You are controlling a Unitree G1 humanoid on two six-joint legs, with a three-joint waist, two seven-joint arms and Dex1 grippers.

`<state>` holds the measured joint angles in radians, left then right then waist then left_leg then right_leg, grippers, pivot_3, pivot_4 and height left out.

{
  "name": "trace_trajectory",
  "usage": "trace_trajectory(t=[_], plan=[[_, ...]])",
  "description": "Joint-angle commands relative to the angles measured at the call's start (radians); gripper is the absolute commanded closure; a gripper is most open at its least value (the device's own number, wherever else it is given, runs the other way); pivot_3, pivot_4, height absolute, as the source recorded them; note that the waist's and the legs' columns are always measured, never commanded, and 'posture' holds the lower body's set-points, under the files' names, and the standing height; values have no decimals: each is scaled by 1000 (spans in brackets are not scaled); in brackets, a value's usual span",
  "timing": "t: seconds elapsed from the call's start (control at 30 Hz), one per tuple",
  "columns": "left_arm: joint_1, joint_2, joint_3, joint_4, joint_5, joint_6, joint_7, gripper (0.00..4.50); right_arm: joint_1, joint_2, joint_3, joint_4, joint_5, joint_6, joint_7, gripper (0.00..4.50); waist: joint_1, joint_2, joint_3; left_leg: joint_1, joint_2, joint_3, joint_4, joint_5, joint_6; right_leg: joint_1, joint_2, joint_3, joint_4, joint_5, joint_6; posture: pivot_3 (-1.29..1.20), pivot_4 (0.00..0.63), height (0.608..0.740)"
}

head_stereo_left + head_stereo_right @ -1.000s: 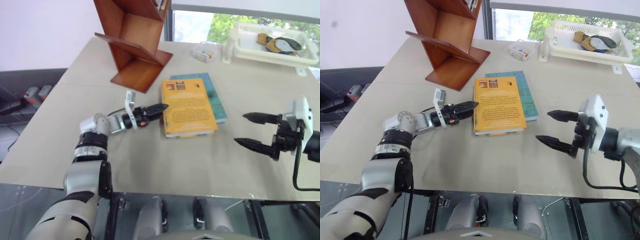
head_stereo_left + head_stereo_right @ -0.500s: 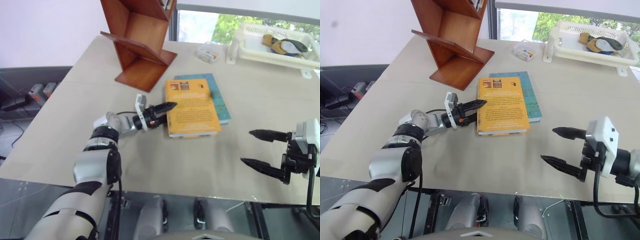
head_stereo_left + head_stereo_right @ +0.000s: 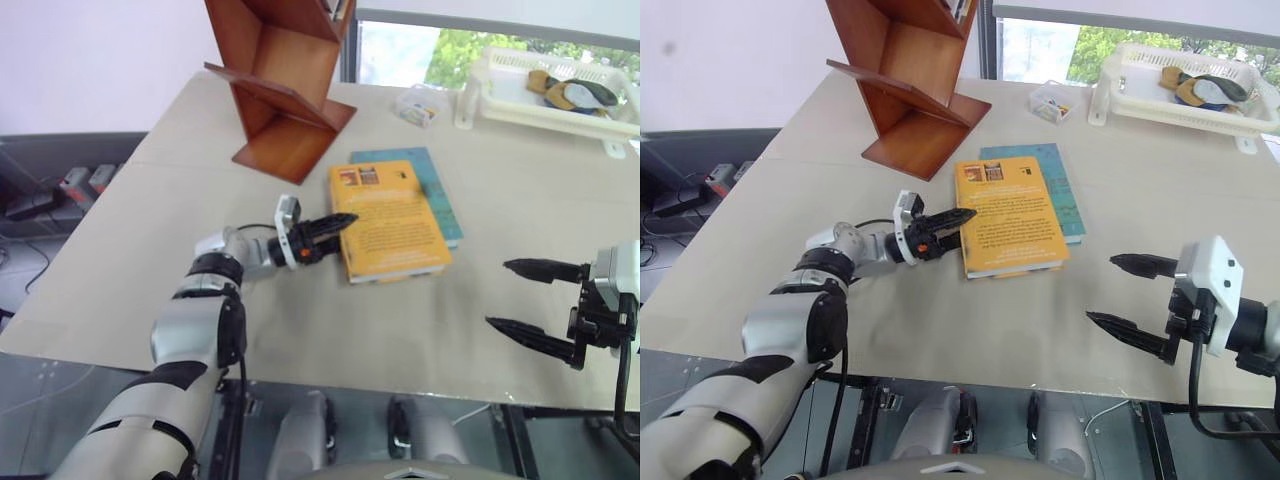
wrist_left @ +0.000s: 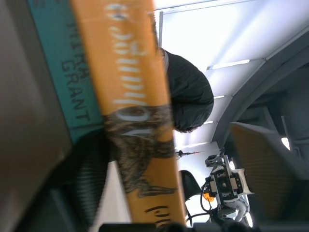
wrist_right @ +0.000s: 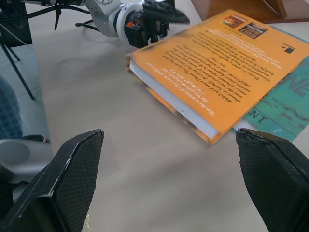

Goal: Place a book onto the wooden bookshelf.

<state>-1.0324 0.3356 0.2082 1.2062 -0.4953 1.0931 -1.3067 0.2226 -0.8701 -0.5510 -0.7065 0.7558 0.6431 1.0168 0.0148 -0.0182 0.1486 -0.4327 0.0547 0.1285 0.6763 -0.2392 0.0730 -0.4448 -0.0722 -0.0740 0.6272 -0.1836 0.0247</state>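
Now the left gripper (image 3: 962, 216) is closing around the spine edge of the book (image 3: 1012, 214), jaw gap unclear, while the right gripper (image 3: 1122, 297) hovers spread wide.

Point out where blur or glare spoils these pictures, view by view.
Left wrist view: the book sits so near the lens that its spine lettering smears, and the pale ceiling behind washes out. Right wrist view: the right tool's fingers are sharp, and the book's print reads fairly crisp. Head views: the window above the white basket glares bright; the wooden bookshelf is evenly lit.
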Motion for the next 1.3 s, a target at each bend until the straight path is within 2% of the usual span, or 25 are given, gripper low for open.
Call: trace_trajectory(t=[0.03,0.07,0.3,0.4,0.53,0.67,0.8,0.93,1.07,1.3], plan=[[-12,-19,0,21,19,-4,-25,2521,13,-3,-38,-15,12,-23,-8,0,0,0,0,0,0,0,0,0,0,0,0,0,0,0,0,0,150,712],[-9,-21,3,22,22,-14,-22,3053,17,-1,-40,-17,12,-24,-11,0,0,0,0,0,0,0,0,0,0,0,0,0,0,0,0,0,150,712],[-32,-3,30,-26,6,-21,-35,3053,38,2,-46,-19,13,-37,-24,0,0,0,0,0,0,-1,1,0,0,0,0,0,0,0,0,0,150,712],[-45,18,7,-171,-16,9,-77,3053,38,-2,-61,-11,22,-41,-23,0,-1,-1,1,-1,0,-1,1,0,0,0,0,0,0,0,0,0,150,712],[-44,47,1,-428,-32,-23,-21,3053,-3,24,-65,29,70,-56,-27,0,-1,-2,1,-1,1,-1,1,0,0,0,0,0,0,1,-1,0,150,712],[-6,117,-90,-716,-8,-71,-10,3053,-61,63,-83,98,145,-80,-18,0,-1,-2,1,0,0,-1,1,0,-1,0,0,0,0,1,-2,0,150,712],[-12,188,-157,-846,109,-318,65,3053,-108,77,-117,180,214,-99,4,0,0,-1,1,0,0,0,1,1,-2,1,1,1,0,1,-2,0,150,712],[-57,266,-231,-871,266,-660,104,3053,-169,82,-182,307,322,-95,33,0,0,-2,1,0,0,0,1,0,0,1,1,1,0,1,-2,0,150,712],[-78,317,-271,-881,371,-942,122,3053,-182,72,-214,392,359,-88,71,0,2,-1,1,0,0,0,1,0,0,1,1,1,0,1,-2,0,150,712],[-158,283,-269,-852,430,-1234,229,3053,-199,83,-191,445,333,-117,99,0,2,0,0,0,0,2,2,0,0,1,1,2,-1,3,1,0,150,712]])
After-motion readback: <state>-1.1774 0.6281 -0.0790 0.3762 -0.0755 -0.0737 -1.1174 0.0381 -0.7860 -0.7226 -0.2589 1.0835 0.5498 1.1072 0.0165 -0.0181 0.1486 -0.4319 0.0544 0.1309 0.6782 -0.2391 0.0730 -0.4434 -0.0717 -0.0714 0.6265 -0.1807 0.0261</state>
